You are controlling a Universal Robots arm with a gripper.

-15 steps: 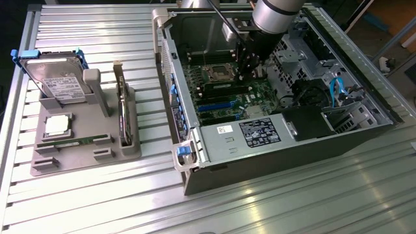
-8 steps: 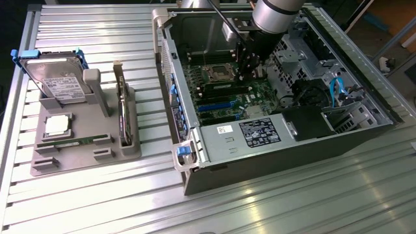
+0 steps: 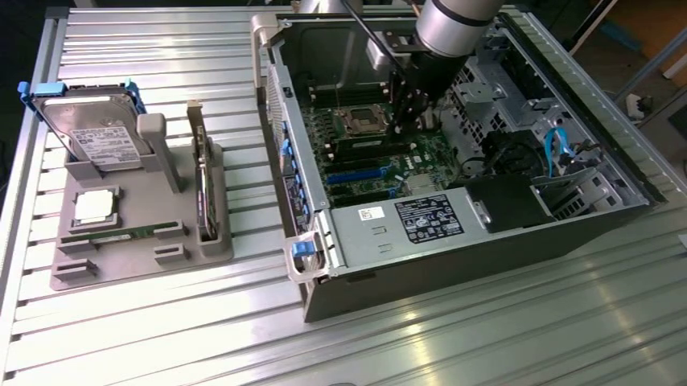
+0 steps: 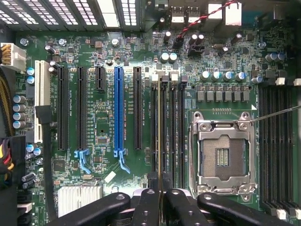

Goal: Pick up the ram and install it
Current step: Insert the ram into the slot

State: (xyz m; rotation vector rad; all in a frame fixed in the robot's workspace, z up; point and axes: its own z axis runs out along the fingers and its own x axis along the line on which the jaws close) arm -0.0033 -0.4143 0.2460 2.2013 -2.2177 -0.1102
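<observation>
The ram (image 4: pixel 162 132) shows edge-on as a thin strip, standing along a memory slot of the green motherboard (image 4: pixel 103 117) just beside the empty CPU socket (image 4: pixel 221 157). My gripper (image 4: pixel 162 194) is shut on the ram's upper edge, with a black finger (image 4: pixel 146 209) on each side. In the exterior view the gripper (image 3: pixel 406 121) reaches down into the open computer case (image 3: pixel 322 241), over the board's memory slots near the CPU socket (image 3: pixel 359 121). Whether the ram is fully seated in the slot I cannot tell.
On the exterior view's left, a grey fixture (image 3: pixel 183 253) holds a hard drive (image 3: pixel 96 137), a CPU (image 3: pixel 95 205), another green stick (image 3: pixel 113 235) and an upright dark expansion card (image 3: pixel 202 189). Blue and black expansion slots (image 4: pixel 118 108) lie beside the memory slots. More memory slots (image 4: pixel 277 150) flank the socket's other side.
</observation>
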